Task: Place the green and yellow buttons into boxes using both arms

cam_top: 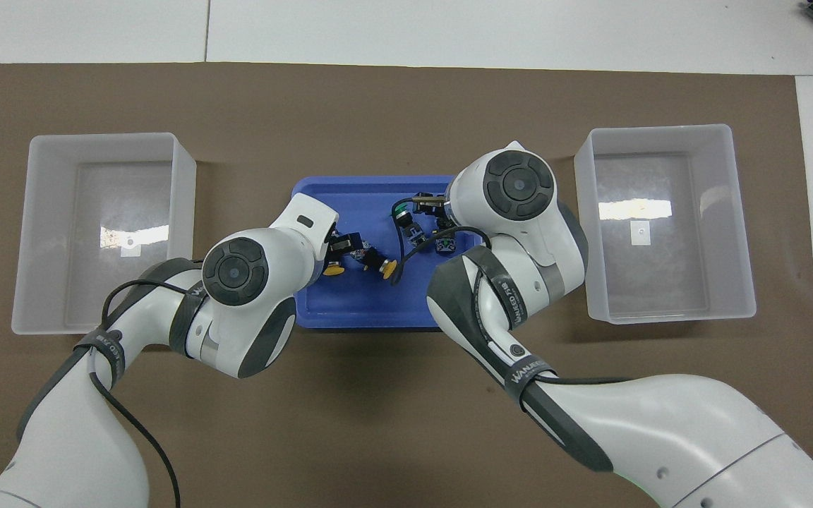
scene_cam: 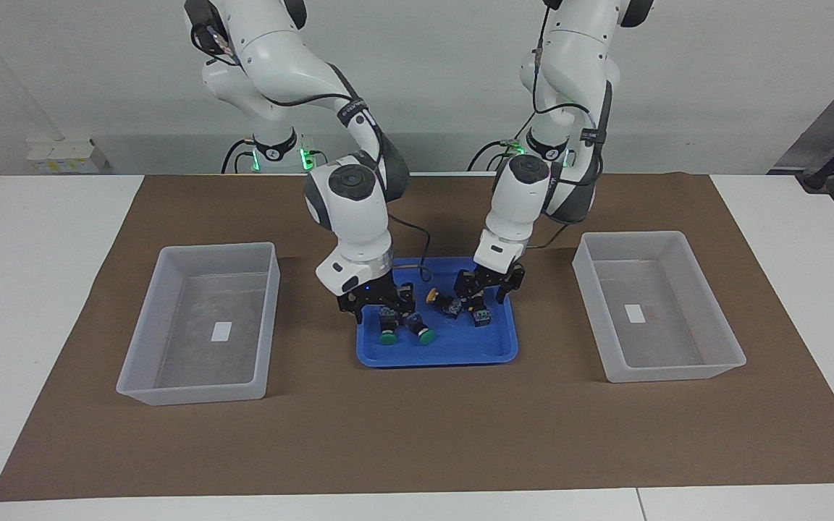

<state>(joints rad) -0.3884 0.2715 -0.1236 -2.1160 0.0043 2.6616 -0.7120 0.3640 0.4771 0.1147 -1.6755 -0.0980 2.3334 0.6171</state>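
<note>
Right pincer (scene_cam: 381, 310): spread, still above the tray (scene_cam: 460, 354), over a green button (scene_cam: 387, 327) whose cap points away from the robots.
Buttons: you have all four in the tray, none boxed.
Left pincer (scene_cam: 487, 291): spread, directly over a yellow button (scene_cam: 480, 314), body end away from the robots.
Nearer arm: each pincer has its own button.

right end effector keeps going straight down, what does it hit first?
Most likely the green button at the right arm's end of the blue tray; the right end effector is above its body, though depth is unclear.
</note>
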